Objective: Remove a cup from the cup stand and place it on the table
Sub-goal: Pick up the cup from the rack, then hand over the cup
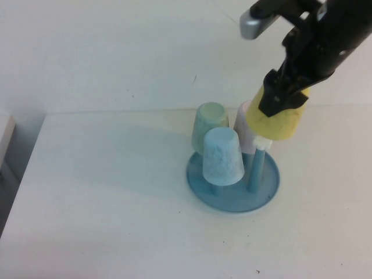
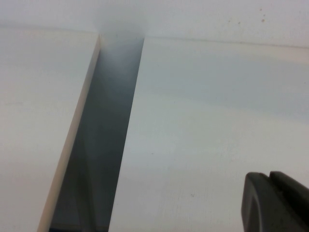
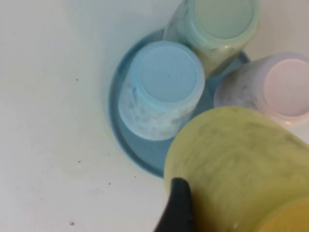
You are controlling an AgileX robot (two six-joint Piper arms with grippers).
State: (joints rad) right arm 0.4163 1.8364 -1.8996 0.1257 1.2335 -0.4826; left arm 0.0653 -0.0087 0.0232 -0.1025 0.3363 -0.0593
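From the raised camera, the right gripper [image 1: 283,99] is clamped on the inverted yellow cup [image 1: 276,121], holding it in the air just above a bare blue peg [image 1: 256,167] capped with a pale knob, over the right side of the cup stand [image 1: 232,200]. The round blue stand sits near the middle of the white counter [image 1: 104,209] and carries three more upturned cups: a light blue cup [image 1: 222,157] at the front, a pale green cup [image 1: 208,125] behind it, and a pink cup [image 1: 244,131] partly hidden by the yellow one. The left wrist camera looks down on bare counter [image 2: 207,135], a dark gap running beside a second pale surface [image 2: 38,106], and shows only a dark corner of the left gripper [image 2: 275,203], parked well away from the stand; it is shut on nothing. In the right wrist camera, the yellow cup [image 3: 241,164] fills the near corner with one dark finger [image 3: 177,208] of the right gripper pressed to its side, while the light blue cup [image 3: 161,89], green cup [image 3: 217,24] and pink cup [image 3: 273,87] crowd the stand [image 3: 140,154] below.
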